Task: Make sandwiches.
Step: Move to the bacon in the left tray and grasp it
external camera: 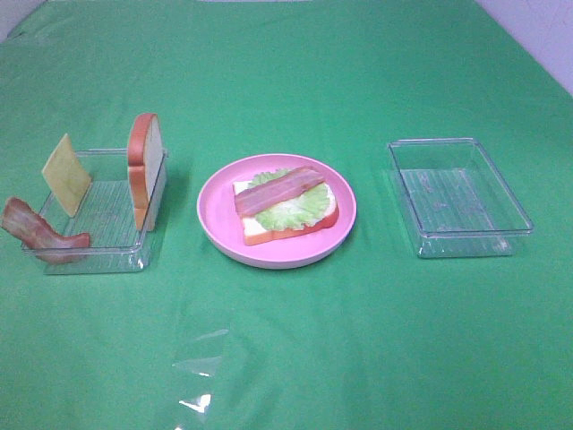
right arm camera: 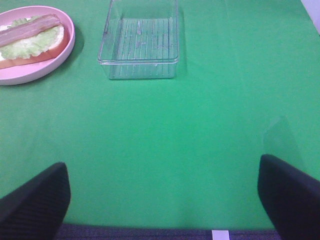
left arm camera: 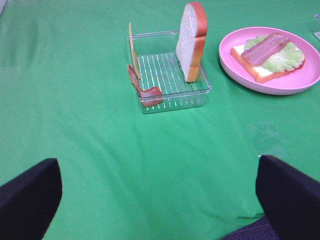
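The partial sandwich (external camera: 285, 204) lies on a round pink plate (external camera: 208, 222): a white bread slice, green lettuce and a bacon strip on top. It also shows in the left wrist view (left arm camera: 270, 55) and the right wrist view (right arm camera: 30, 37). A clear tray on the left (external camera: 107, 210) holds an upright bread slice (external camera: 146, 166), a leaning cheese square (external camera: 65, 175) and a bacon strip (external camera: 40, 235) draped over its rim. My left gripper (left arm camera: 157, 175) is open and empty, well short of that tray (left arm camera: 165, 75). My right gripper (right arm camera: 161, 170) is open and empty. Neither gripper shows in the exterior view.
An empty clear tray (external camera: 457, 197) stands right of the plate and also shows in the right wrist view (right arm camera: 140, 40). A green cloth (external camera: 286, 358) covers the table, with a shiny patch (external camera: 201, 376) near its front.
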`<act>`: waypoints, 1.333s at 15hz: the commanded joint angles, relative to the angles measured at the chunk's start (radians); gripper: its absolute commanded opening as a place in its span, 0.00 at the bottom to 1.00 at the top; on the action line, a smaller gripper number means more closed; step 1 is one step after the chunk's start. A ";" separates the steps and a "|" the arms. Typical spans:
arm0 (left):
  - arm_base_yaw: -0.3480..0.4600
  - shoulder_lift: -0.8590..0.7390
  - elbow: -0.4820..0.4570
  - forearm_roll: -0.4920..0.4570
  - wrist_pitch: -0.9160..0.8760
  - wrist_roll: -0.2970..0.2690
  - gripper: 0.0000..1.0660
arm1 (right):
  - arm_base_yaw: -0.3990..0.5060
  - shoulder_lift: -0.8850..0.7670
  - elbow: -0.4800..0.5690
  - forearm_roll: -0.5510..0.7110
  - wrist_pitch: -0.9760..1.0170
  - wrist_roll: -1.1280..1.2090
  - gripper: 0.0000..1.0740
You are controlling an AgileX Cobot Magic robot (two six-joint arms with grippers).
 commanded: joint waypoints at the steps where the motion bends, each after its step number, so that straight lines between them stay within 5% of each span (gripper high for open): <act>1: 0.003 -0.002 0.001 0.000 0.000 -0.007 0.94 | -0.005 -0.027 0.004 0.002 -0.006 -0.010 0.91; 3: 0.003 -0.002 0.001 0.004 -0.002 -0.018 0.94 | -0.005 -0.027 0.004 0.002 -0.006 -0.010 0.91; 7: 0.003 0.121 -0.031 0.104 -0.077 -0.133 0.94 | -0.005 -0.027 0.004 0.002 -0.006 -0.010 0.91; 13: 0.003 0.445 -0.052 0.104 -0.248 -0.150 0.94 | -0.005 -0.027 0.004 0.002 -0.006 -0.010 0.91; 16: 0.003 0.716 -0.155 0.104 -0.215 -0.152 0.94 | -0.005 -0.027 0.004 0.002 -0.006 -0.010 0.91; 20: 0.003 1.152 -0.406 0.077 -0.124 -0.152 0.94 | -0.005 -0.027 0.004 0.002 -0.006 -0.010 0.91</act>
